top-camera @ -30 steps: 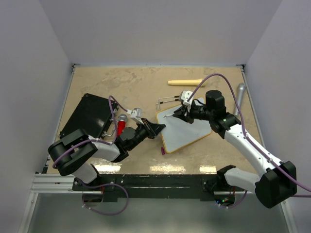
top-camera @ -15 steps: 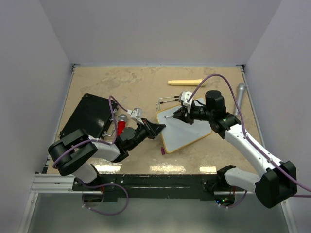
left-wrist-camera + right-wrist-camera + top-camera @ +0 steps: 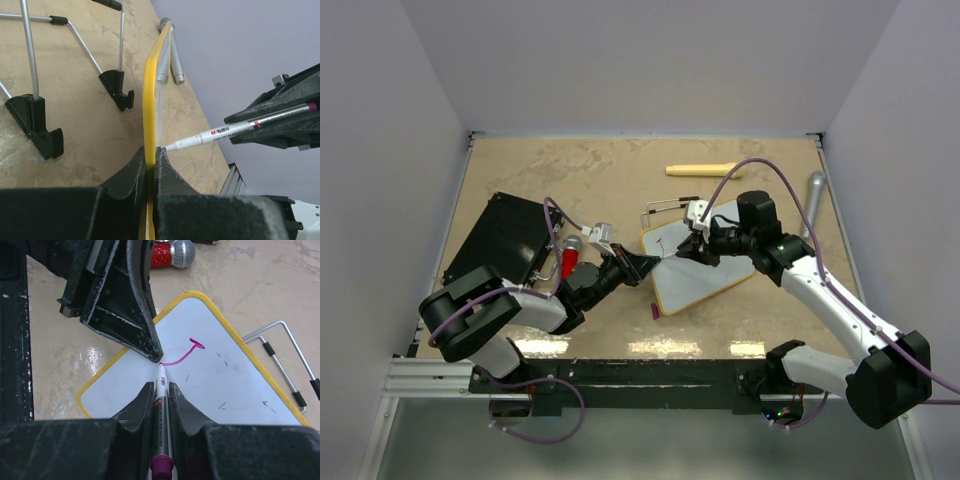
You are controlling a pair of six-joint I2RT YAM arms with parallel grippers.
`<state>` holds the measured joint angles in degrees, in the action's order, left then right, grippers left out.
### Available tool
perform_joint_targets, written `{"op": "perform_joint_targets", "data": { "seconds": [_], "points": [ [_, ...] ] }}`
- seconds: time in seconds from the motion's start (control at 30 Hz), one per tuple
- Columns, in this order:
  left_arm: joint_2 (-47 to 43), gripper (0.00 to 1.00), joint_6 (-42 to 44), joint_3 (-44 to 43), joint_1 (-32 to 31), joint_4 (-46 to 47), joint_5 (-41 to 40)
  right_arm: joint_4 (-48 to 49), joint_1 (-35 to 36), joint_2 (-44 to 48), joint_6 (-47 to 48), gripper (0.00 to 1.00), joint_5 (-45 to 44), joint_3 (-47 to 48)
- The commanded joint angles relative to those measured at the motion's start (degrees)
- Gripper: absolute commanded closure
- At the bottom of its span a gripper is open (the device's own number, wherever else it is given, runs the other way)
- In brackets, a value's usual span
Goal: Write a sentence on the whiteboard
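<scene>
The whiteboard lies near the table's middle, white with a yellow rim, and also shows in the right wrist view. My left gripper is shut on its left rim, which the left wrist view shows edge-on between the closed jaws. My right gripper is shut on a white marker with a purple end. The marker tip touches the board right beside the left fingers. Of the sentence, only one curved pink-magenta stroke shows. The marker also shows in the left wrist view.
A black flat case lies at the left, with a red microphone beside it. A wire stand lies behind the board. A wooden stick and a grey tube lie at the back right. A purple cap lies near the board's front corner.
My right gripper has slid the marker frontward across the board toward the left gripper's fingers. The left arm and the board have not moved.
</scene>
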<state>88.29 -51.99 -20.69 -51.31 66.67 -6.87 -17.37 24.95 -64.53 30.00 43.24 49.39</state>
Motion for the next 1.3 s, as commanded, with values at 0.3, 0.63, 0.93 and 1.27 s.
{"op": "perform_joint_targets", "data": {
  "seconds": [0.3, 0.63, 0.93, 1.27],
  "points": [
    [-0.31, 1.0, 3.47, 0.82, -0.72, 4.17, 0.2, 1.29, 0.1, 0.63, -1.36, 1.0, -2.9, 5.19],
    [0.21, 1.0, 3.56, 0.91, -0.72, 4.6, 0.37, -0.48, -1.13, 1.52, 0.68, 1.0, -3.08, 3.96],
    [0.65, 1.0, 3.56, 0.83, -0.63, 5.22, 0.98, 1.45, -1.13, -0.68, -0.99, 1.0, -2.29, 3.87],
    [0.92, 1.0, 3.56, 0.82, -0.64, 5.75, 1.51, 5.32, -1.13, -0.77, -4.77, 1.0, -4.56, 3.96]
  ]
}}
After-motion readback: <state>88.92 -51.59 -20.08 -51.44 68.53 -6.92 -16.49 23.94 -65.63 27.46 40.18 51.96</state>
